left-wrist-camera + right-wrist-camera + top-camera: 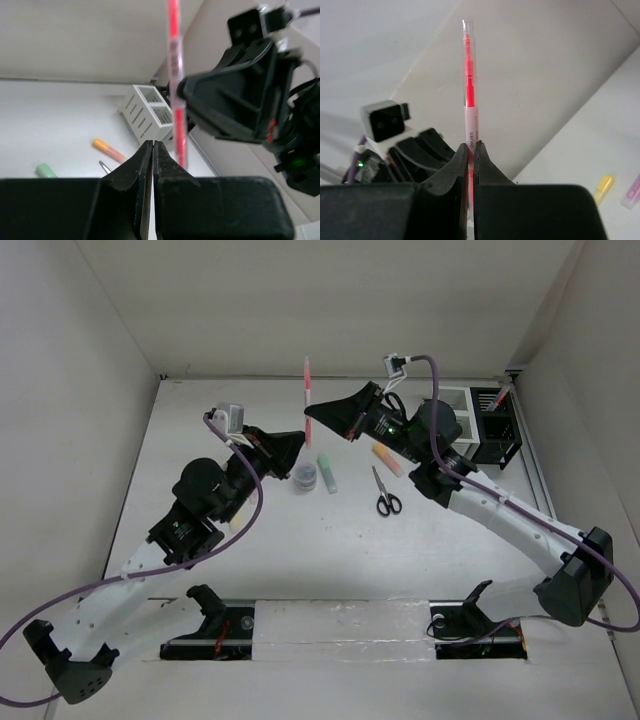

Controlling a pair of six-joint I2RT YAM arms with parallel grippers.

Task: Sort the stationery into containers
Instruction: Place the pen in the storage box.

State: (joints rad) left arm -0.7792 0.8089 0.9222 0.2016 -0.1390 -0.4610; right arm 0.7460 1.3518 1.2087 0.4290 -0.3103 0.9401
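Right gripper [310,420] pinched near the middle of orange-red pen [307,380]; pen upright above tabletop [300,560], well apart from white organizer [458,400]. Left gripper [298,442] shut, empty, near. Risk: pen pivots or slips in the mid-pen pinch; arms clip each other.

Red-pink pen [469,95], black scissors [387,498]
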